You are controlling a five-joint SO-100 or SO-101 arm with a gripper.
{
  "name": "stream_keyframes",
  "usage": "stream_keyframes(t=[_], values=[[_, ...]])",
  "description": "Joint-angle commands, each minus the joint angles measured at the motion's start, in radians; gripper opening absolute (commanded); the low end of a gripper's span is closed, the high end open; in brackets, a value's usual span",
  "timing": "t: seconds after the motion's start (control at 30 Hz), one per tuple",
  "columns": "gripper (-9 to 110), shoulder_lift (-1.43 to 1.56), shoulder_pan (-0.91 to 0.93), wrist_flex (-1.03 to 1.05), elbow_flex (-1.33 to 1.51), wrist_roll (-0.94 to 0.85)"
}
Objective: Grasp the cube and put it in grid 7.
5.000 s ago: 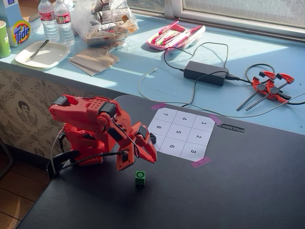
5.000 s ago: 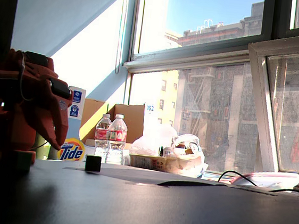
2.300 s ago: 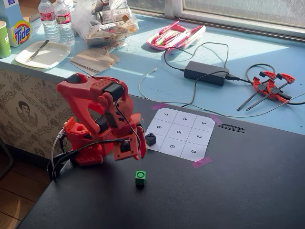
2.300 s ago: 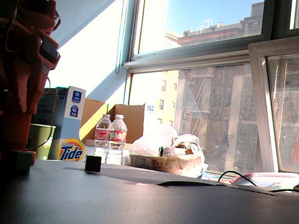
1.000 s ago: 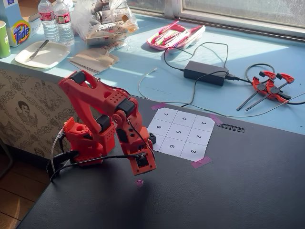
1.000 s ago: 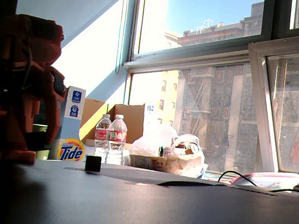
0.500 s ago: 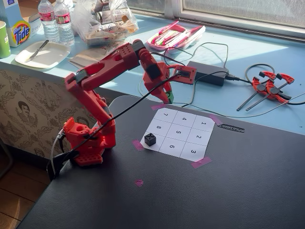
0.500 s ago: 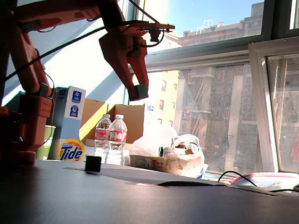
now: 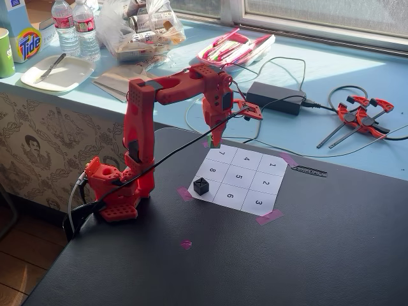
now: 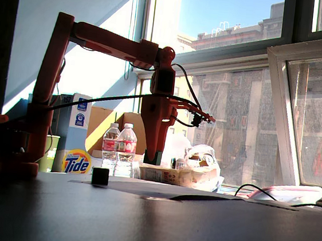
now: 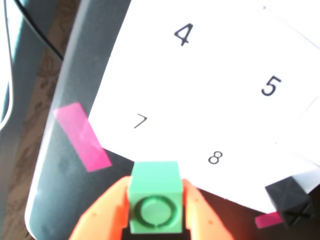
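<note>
Above the near-left corner of the paper grid (image 11: 235, 100) in the wrist view, my gripper (image 11: 154, 220) pinches the cube (image 11: 154, 202) aloft, mid-carry, so next I should lower onto grid 7 (image 11: 141, 121) and spread.

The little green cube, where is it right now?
The small bright green cube sits clamped in the orange pincer, in the air beside the white paper square printed 7, in the wrist view.

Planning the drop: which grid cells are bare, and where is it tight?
Cell 7 is bare, bordered by 4 and 8. The rest look bare too, except the black cube sitting at the corner beside 8. The gripper holds the green cube above the paper's edge by 7.
</note>
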Motion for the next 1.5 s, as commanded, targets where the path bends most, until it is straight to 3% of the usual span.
stream_keyframes(t=[0.0, 0.33, 0.57, 0.73, 1.03, 1.1, 1.2, 1.37, 1.47], values=[[0, -0.014, 0.005, -0.054, -0.063, -0.017], [1, -0.092, 0.020, -0.176, -0.043, -0.018], [18, -0.110, 0.017, -0.166, -0.043, 0.015], [24, -0.058, 0.020, -0.164, -0.043, 0.038], [9, 0.388, 0.198, -0.098, -0.075, 0.029], [2, 0.520, 0.272, -0.092, -0.072, 0.112], [0, 0.650, 0.425, -0.031, -0.060, 0.426], [0, 0.833, 0.703, 0.014, 0.179, 0.660], [0, 0.991, 0.831, -0.044, 0.462, 0.689]])
